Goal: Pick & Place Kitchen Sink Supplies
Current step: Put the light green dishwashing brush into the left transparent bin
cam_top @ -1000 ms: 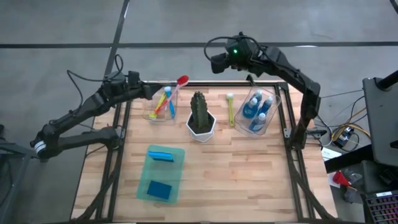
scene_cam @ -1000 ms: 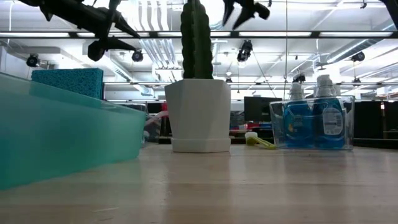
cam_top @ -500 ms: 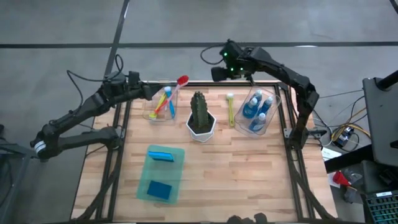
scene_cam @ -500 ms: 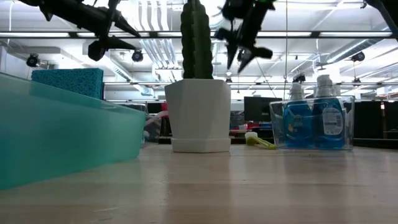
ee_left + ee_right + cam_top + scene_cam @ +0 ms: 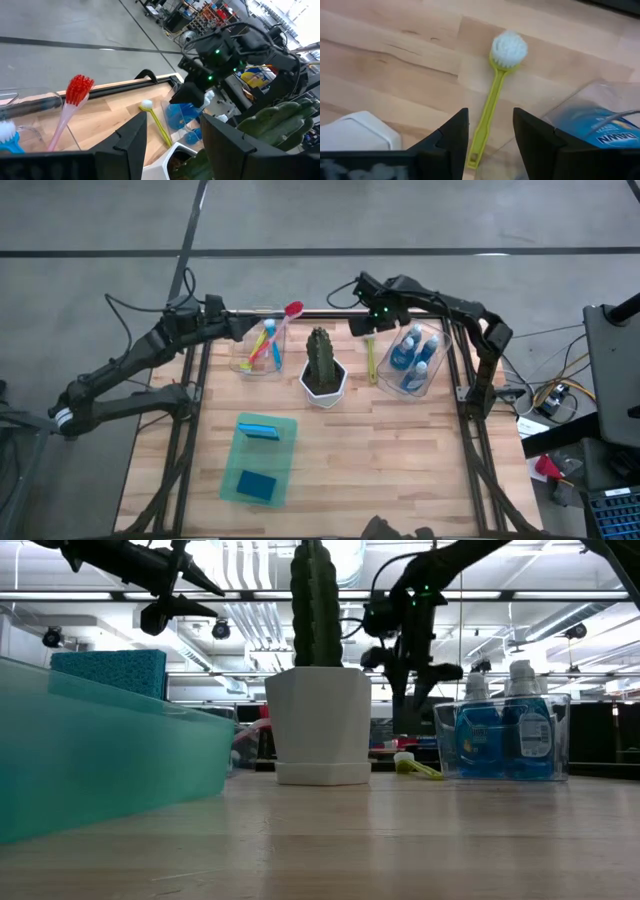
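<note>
Right pincer (image 5: 490,145) open, empty, above yellow long-handled brush (image 5: 492,97) lying on wooden surface (image 5: 395,75). Straddle handle mid-length, descend straight, avoid clear plastic bottle bin (image 5: 600,115).

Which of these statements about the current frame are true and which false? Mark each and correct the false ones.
1. The yellow long-handled brush lies flat on the wooden table. True.
2. The right gripper hangs above that brush, jaws open and empty. True.
3. The green cactus in a white pot stands inside the clear plastic bin. False: it stands on the table; the bin holds small blue bottles.
4. The flat translucent green tray holds three sponges. False: two blue sponges.
5. The left gripper grips the red-headed pink brush. False: its jaws are open and empty.
</note>
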You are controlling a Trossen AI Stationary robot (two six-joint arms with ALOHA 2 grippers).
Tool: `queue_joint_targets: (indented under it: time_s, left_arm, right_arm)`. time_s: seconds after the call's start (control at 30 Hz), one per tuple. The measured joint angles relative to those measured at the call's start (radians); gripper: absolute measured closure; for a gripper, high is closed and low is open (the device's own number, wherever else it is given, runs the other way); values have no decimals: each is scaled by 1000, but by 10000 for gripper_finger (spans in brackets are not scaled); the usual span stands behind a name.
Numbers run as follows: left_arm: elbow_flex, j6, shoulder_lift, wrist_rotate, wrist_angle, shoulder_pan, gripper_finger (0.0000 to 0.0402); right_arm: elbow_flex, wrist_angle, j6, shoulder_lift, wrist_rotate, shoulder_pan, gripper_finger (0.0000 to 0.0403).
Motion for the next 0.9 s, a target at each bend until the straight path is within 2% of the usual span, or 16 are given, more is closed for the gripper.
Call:
queue_joint_targets:
  time_s: [0.47, 0.9]
  left_arm:
    - [0, 5, 0, 0, 0, 0, 225]
    - [0, -11, -5, 18, 0, 0, 225]
  right_arm:
    - [-162, 180, 23, 1, -26, 7, 270]
    - [-131, 171, 17, 131, -50, 7, 236]
